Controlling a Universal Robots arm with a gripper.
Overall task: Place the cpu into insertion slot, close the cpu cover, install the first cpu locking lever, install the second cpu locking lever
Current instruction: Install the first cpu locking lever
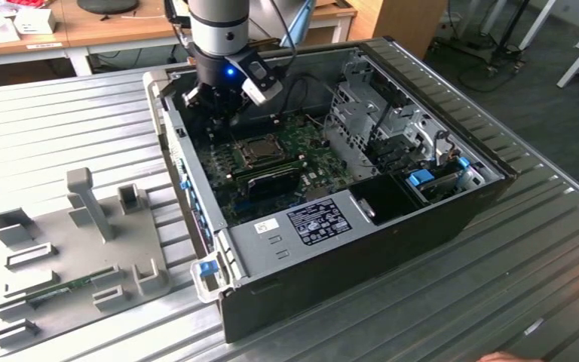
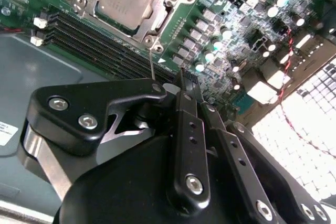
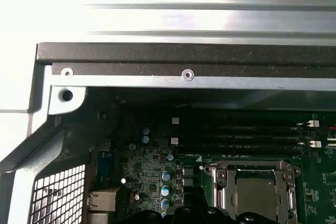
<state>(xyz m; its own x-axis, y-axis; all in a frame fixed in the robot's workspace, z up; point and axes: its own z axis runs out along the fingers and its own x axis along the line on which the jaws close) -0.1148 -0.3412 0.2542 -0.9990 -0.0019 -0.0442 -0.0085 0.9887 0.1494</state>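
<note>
Ribbed metal bench (image 1: 58, 121), open computer case (image 1: 390, 249) - cpu (image 1: 262, 150) seated beneath the lowered cpu cover (image 2: 160, 20), mid-frame, just below-right of the gripper (image 1: 214, 113) - apparently closed, holding nothing.

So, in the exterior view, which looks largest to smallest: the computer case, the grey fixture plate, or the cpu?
1. computer case
2. grey fixture plate, clearly smaller
3. cpu, by far the smallest
</note>
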